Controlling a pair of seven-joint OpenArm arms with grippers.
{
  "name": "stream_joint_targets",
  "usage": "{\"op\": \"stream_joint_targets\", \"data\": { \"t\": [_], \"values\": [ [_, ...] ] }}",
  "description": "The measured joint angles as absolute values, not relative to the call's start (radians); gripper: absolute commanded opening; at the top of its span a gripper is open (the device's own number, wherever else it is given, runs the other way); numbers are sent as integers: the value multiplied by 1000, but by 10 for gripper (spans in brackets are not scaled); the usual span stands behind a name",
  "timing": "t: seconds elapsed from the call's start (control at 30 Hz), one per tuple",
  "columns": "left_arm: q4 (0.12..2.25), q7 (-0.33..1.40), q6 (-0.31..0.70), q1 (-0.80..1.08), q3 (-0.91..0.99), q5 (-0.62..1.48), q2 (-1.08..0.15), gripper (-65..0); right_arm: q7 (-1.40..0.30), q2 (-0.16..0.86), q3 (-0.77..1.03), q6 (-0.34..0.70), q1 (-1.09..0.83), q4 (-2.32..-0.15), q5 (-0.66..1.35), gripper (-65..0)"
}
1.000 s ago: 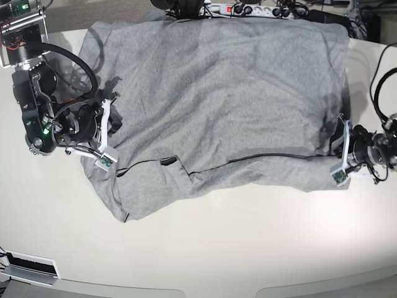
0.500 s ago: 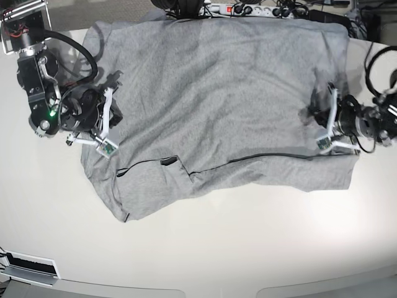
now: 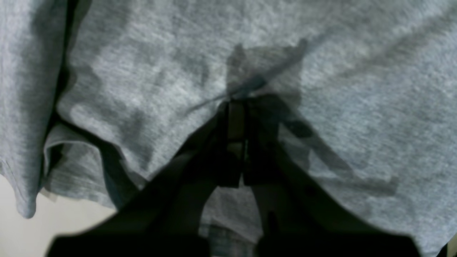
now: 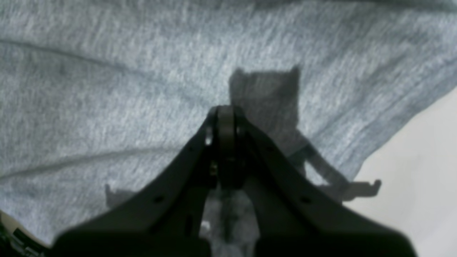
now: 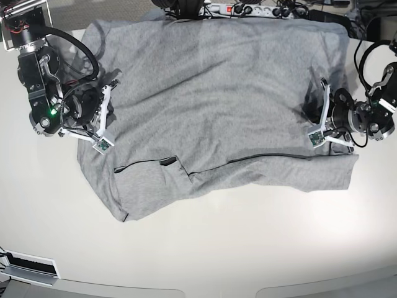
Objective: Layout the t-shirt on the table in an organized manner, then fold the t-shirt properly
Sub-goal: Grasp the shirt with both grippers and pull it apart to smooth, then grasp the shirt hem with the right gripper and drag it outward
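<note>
t-shirt: your heather-grey t-shirt [image 5: 217, 99] lies spread across the far half of the table [image 5: 205, 248], with its far edge up by the power strip [image 5: 248, 9]. the near part is doubled over, a dark seam line running along the fold, and one loose flap sticks out toward the near side at the base view's left.

table: you have bare glossy off-white surface in front of the shirt and at both of its sides.

left gripper: your left gripper [image 5: 319, 115] sits over the shirt's edge at the base view's right. in the left wrist view the left gripper [image 3: 237, 107] has its fingers pressed together right at the cloth, with a thin crease running off from the tips; you cannot tell whether fabric is pinched between them.

right gripper: your right gripper [image 5: 107, 115] is over the shirt's opposite edge, at the base view's left. in the right wrist view the right gripper [image 4: 225, 110] is clenched tip to tip above grey fabric, its shadow thrown on the cloth just beyond; you cannot tell whether it has any cloth.

folds: in the left wrist view you can see a bunched, layered edge of the shirt at the left, with table showing below it.
</note>
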State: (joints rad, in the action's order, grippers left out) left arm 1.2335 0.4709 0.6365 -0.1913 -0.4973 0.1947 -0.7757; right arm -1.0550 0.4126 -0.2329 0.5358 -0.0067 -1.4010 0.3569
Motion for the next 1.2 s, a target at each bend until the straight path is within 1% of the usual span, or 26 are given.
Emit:
{"op": "stream_joint_targets", "data": {
  "t": [0.1, 0.2, 0.43, 0.63, 0.8, 0.97, 1.03, 1.1, 1.2],
  "values": [
    [1233, 479, 680, -192, -497, 217, -776, -650, -1093, 413, -232, 526, -6, -1403, 362, -650],
    [1236, 525, 682, -191, -497, 273, -779, -650, -1139, 415, -227, 520, -21, -1409, 400, -650],
    [1243, 563, 690, -182, -498, 376, -809, -650, -1116, 427, -218, 535, -96, -1427, 427, -650],
    [1347, 675, 690, -143, -503, 429, -845, -650, -1091, 434, -214, 534, -138, -1439, 447, -650],
    [1441, 672, 693, -90, -505, 437, -896, -650, -1090, 450, -212, 537, -147, -1441, 469, -650],
    [1460, 670, 693, -82, -505, 427, -951, -650, -1137, 488, -214, 543, -155, -1442, 518, -650],
    [1460, 663, 693, -83, -505, 430, -965, -650, -1192, 501, -214, 543, -157, -1447, 559, -650],
    [1460, 664, 693, -83, -505, 430, -970, -650, -1254, 508, -214, 543, -159, -1455, 596, -650],
    [1461, 662, 693, -83, -505, 448, -970, -650, -1273, 512, -215, 563, -169, -1474, 603, -650]
  ]
}}
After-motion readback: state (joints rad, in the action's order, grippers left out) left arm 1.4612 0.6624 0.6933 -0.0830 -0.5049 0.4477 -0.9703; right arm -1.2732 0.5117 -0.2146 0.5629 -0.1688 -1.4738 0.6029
